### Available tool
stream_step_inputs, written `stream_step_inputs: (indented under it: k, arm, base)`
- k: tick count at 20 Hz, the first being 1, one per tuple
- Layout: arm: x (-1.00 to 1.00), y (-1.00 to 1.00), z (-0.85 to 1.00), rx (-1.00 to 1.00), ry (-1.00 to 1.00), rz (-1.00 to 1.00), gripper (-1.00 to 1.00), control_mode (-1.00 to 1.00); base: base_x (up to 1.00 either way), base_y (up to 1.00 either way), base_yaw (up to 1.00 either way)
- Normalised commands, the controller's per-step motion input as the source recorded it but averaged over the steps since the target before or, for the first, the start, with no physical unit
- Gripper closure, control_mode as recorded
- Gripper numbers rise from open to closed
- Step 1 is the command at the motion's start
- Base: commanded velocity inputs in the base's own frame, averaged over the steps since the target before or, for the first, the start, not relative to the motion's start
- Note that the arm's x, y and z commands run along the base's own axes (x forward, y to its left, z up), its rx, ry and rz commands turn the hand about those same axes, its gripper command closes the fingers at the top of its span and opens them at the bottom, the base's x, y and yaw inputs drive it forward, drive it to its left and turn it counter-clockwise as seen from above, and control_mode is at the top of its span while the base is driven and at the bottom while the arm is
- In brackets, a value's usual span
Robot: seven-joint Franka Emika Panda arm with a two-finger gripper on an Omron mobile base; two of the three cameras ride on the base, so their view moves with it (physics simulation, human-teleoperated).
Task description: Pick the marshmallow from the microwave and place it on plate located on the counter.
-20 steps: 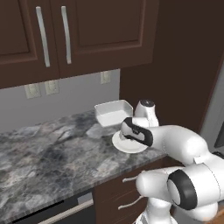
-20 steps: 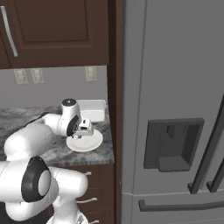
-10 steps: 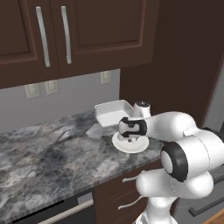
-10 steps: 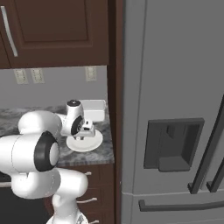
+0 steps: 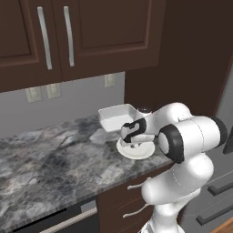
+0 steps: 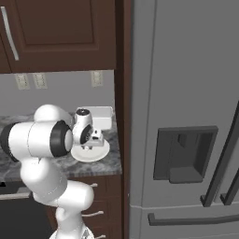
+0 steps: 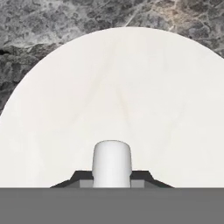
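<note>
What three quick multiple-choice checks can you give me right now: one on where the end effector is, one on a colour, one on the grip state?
1. Where is the end effector?
A. Over the small plain white round plate
B. Over the white rectangular tray
C. At the upper cabinet doors

2. What colour is the worktop under that plate?
A. Plain white
B. Grey mottled stone
C. Red and black

3. What is the state of the end effector?
A. Open and empty
B. Shut on the tiny white blocky marshmallow
C. Shut on the plate rim

Answers:
1. A: the hand view looks down onto the plate, and both base views put the hand above it.
2. B: grey mottled stone counter surrounds the plate in all views.
3. B: the marshmallow sits between the dark finger tips in the hand view.
</note>
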Motion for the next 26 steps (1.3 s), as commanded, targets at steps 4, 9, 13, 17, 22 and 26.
stream_step_inputs:
  k: [4, 9, 13, 17, 22, 26]
  arm:
    - [0.07, 0.00, -0.09, 0.00, 0.00, 0.00, -1.00, -1.00]
    - [0.00, 0.00, 0.00, 0.00, -0.01, 0.00, -1.00, -1.00]
    - [-0.28, 0.00, 0.31, 0.00, -0.07, 0.00, -1.00, -1.00]
    - [-0.75, 0.05, 0.94, 0.00, -0.10, 0.00, -1.00, -1.00]
    - [-0.96, -0.06, 1.00, 0.00, -0.12, 0.00, -1.00, -1.00]
    - [-1.00, -0.15, 1.00, 0.00, -0.11, 0.00, -1.00, -1.00]
  base:
    - [0.00, 0.00, 0.00]
    - [0.00, 0.00, 0.00]
    - [0.00, 0.00, 0.00]
    - [0.00, 0.00, 0.00]
    - [0.00, 0.00, 0.00]
    - [0.00, 0.00, 0.00]
